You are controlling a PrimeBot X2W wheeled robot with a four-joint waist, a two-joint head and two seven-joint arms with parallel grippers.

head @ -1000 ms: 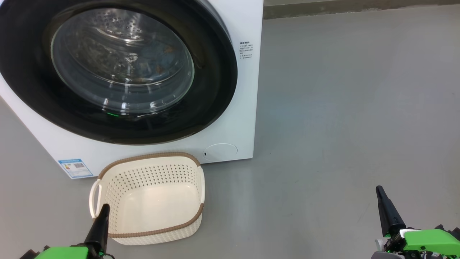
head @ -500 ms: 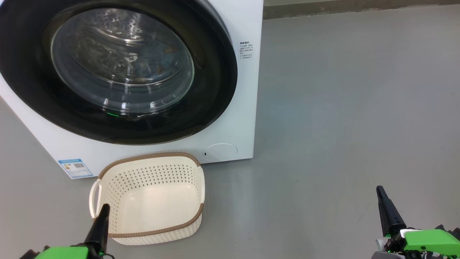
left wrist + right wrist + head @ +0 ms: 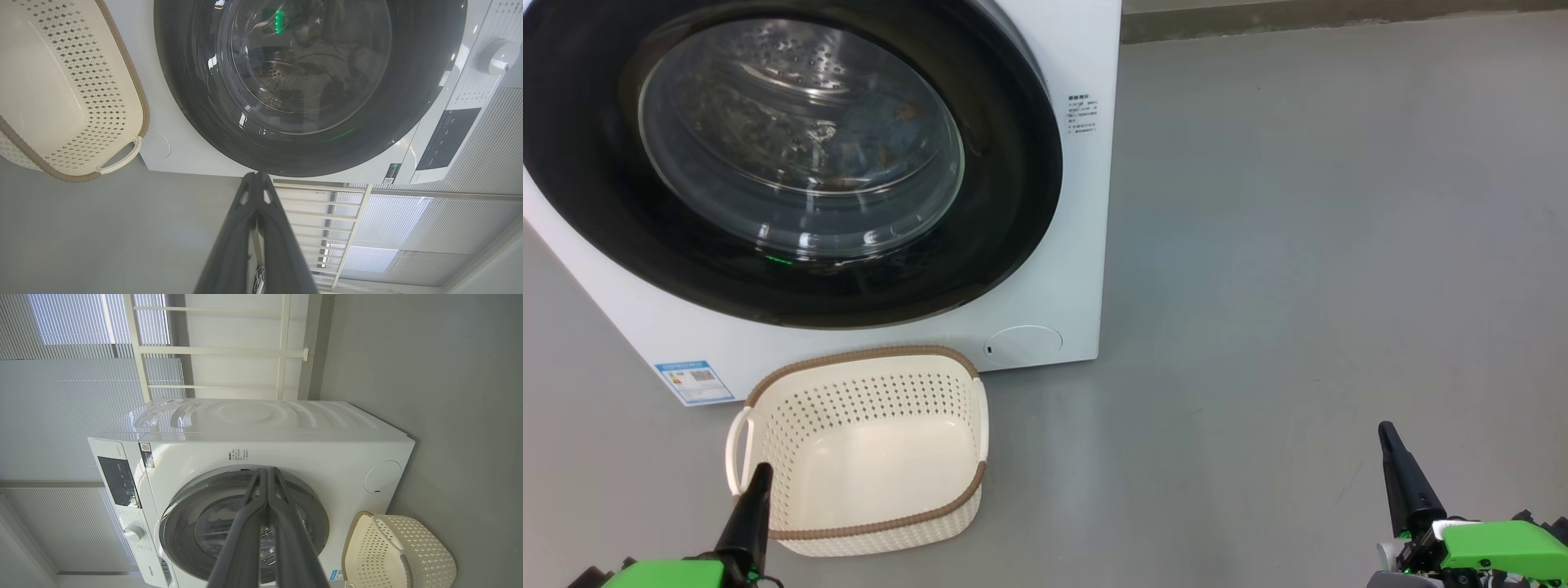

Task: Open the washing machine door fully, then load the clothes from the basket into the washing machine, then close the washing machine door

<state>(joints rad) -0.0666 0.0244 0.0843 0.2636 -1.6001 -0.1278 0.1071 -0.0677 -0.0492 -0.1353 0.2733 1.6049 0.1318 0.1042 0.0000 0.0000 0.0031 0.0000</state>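
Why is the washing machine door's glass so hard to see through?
Head view: the washing machine door mirrors pale highlights and a green glint; left wrist view: green and white reflections cross it; right wrist view: the near right fingers cover its middle.

We face laundry corner: white front-loading washing machine (image 3: pixel 1080 245) on bare grey floor (image 3: pixel 1298 245), cream basket (image 3: pixel 874 400) before it, slatted window blinds (image 3: pixel 49 416) and white rail frame (image 3: pixel 212 351) behind.

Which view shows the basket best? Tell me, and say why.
The head view: the basket sits nearly whole before the washing machine, seen from above, its bottom bare. The left wrist view cuts it off at the edge; the right wrist view shows it sidelong, low in the corner.
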